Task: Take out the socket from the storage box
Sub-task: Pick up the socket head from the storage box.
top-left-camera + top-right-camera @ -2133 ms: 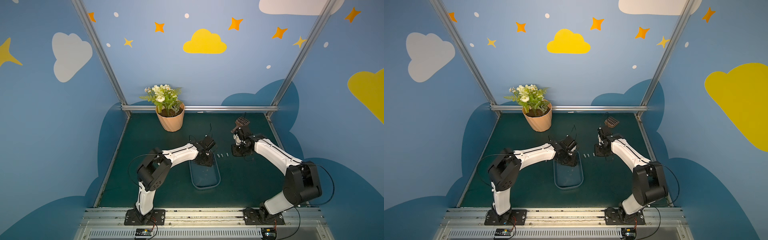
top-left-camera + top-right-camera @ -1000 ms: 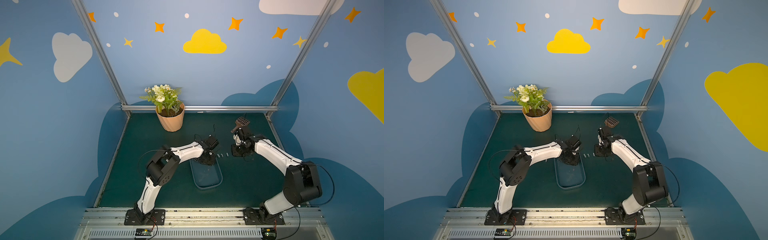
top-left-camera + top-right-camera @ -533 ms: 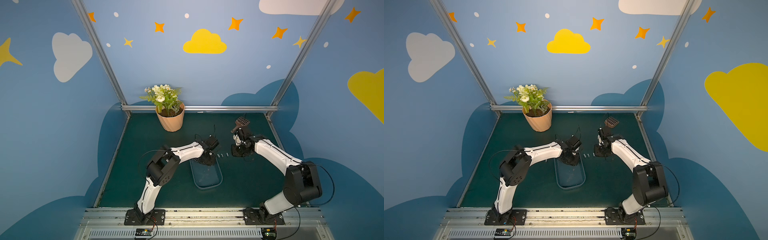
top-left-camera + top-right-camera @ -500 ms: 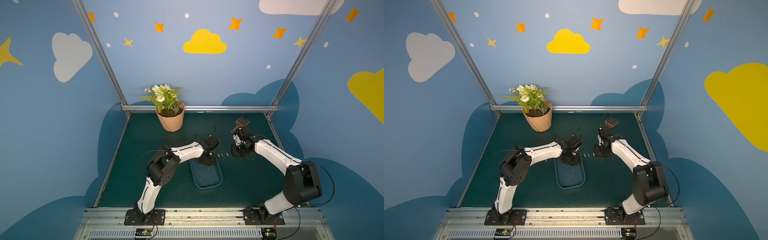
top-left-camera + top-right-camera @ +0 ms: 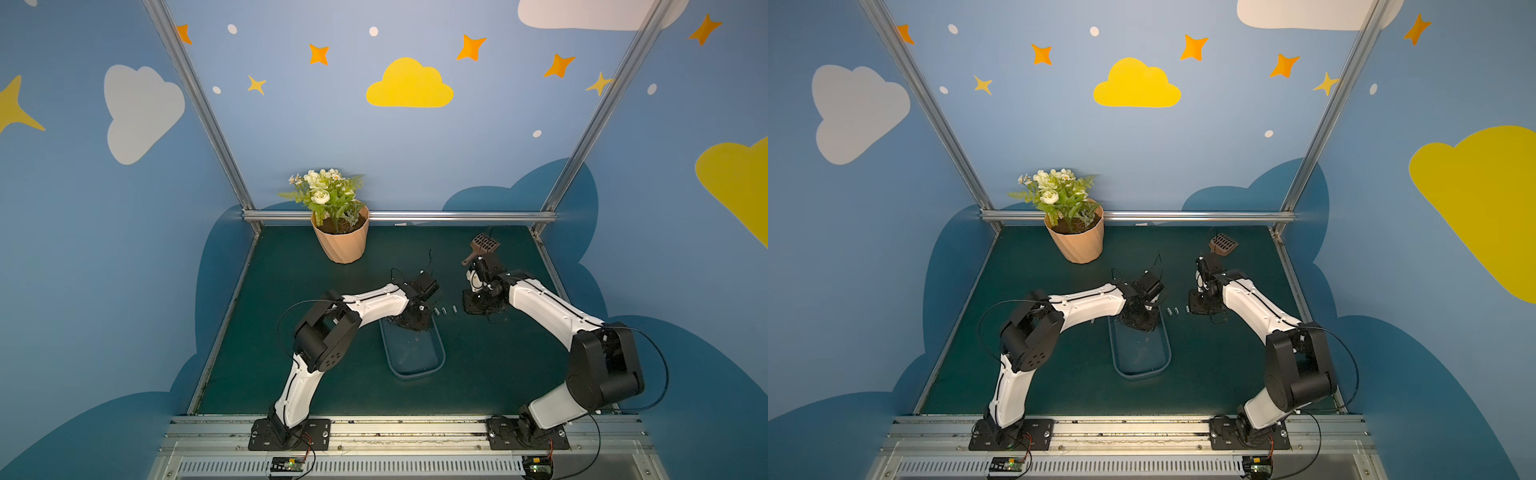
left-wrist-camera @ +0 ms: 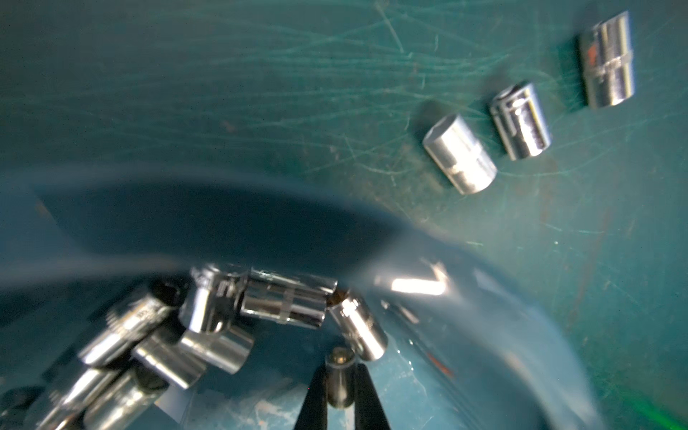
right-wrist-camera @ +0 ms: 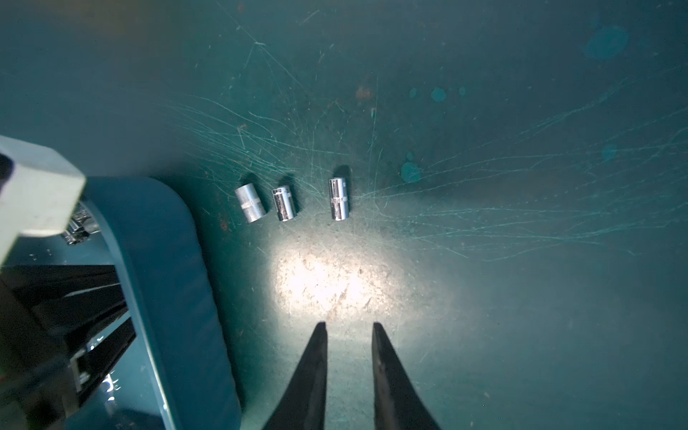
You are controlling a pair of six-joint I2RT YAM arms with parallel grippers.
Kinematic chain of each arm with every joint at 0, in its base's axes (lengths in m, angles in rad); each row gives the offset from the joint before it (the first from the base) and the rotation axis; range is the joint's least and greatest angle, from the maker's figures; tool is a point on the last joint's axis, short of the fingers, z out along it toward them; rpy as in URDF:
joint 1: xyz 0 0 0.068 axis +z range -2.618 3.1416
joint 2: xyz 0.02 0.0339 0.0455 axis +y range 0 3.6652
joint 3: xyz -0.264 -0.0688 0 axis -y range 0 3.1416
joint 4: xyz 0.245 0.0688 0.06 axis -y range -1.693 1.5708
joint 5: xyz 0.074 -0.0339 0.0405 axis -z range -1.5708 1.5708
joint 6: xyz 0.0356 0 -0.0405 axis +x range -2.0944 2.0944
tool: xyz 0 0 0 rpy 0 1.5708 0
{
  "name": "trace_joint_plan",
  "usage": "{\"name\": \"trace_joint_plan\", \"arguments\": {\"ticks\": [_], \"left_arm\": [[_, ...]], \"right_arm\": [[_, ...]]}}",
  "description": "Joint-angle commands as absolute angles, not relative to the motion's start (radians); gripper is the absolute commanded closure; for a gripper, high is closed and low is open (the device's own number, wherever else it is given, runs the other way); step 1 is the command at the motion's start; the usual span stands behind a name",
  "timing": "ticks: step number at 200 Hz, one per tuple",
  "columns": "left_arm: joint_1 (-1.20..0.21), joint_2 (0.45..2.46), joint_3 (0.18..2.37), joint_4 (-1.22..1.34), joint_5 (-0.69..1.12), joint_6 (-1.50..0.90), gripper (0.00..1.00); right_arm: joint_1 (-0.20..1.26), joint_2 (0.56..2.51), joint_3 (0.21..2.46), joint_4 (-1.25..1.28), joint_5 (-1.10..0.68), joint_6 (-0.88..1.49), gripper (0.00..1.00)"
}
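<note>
The storage box (image 5: 415,375) (image 5: 1140,375) is a shallow bluish tub in mid-table in both top views. My left gripper (image 5: 411,322) (image 5: 1138,320) reaches down into its far end. In the left wrist view the left gripper (image 6: 340,368) is shut on a small dark socket (image 6: 339,383), just above the box floor. A pile of chrome sockets (image 6: 208,320) lies beside it against the box wall (image 6: 484,298). My right gripper (image 7: 349,327) (image 5: 478,305) hovers low over the mat, open and holding nothing, to the right of the box.
Three chrome sockets (image 7: 284,203) (image 5: 444,310) (image 6: 459,154) lie in a row on the green mat between the box and the right gripper. A peach flowerpot (image 5: 340,245) stands at the back. A brown slotted scoop (image 5: 484,245) lies at the back right.
The left gripper's fingers have closed onto the small socket inside the box. The left arm has visibly shifted to the right; the right arm has not.
</note>
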State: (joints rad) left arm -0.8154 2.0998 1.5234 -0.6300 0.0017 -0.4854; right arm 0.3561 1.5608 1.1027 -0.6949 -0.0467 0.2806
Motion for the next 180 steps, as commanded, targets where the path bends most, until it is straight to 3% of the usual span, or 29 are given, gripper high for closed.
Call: {"name": "trace_joint_plan", "arguments": {"ticks": [1,90,180], "left_arm": [[-0.816,2.048,1.531,-0.702,-0.062,-0.458,0.89],[-0.784,1.763,1.483,-0.773,-0.171,-0.441,0.89],[-0.485,1.552,1.209,-0.774,-0.162,-0.420,0.88]], "right_arm": [[0.351,1.540,1.092,-0.693,-0.045,0.287,0.77],[0.351,1.543,1.094,-0.692,-0.052,0.286,0.77],[0.351,1.548,1.087,-0.679,-0.061,0.285,0.77]]}}
